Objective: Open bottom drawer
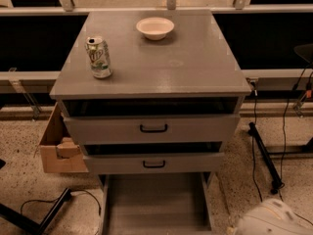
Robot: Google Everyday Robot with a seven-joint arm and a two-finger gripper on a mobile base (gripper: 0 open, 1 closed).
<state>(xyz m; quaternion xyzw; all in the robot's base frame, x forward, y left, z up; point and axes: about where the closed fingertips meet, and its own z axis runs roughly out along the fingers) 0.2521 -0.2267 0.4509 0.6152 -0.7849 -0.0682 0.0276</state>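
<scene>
The bottom drawer [156, 204] stands pulled far out of the grey cabinet [195, 67], and its plain grey interior shows at the lower edge of the camera view. Its front panel and handle are cut off below the frame. Above it are the two taller drawer fronts, the top one [195, 129] and the middle one [190, 163], each with a black loop handle and each slightly ajar. My gripper is out of view. Only a white rounded part of my arm [266, 222] shows in the bottom right corner, to the right of the drawer.
A green-and-white can [99, 57] and a white bowl [155, 28] stand on the cabinet top. An open cardboard box [56, 146] sits on the floor against the cabinet's left side. A black stand with cables [264, 155] is on the right, and a black leg [44, 214] at the lower left.
</scene>
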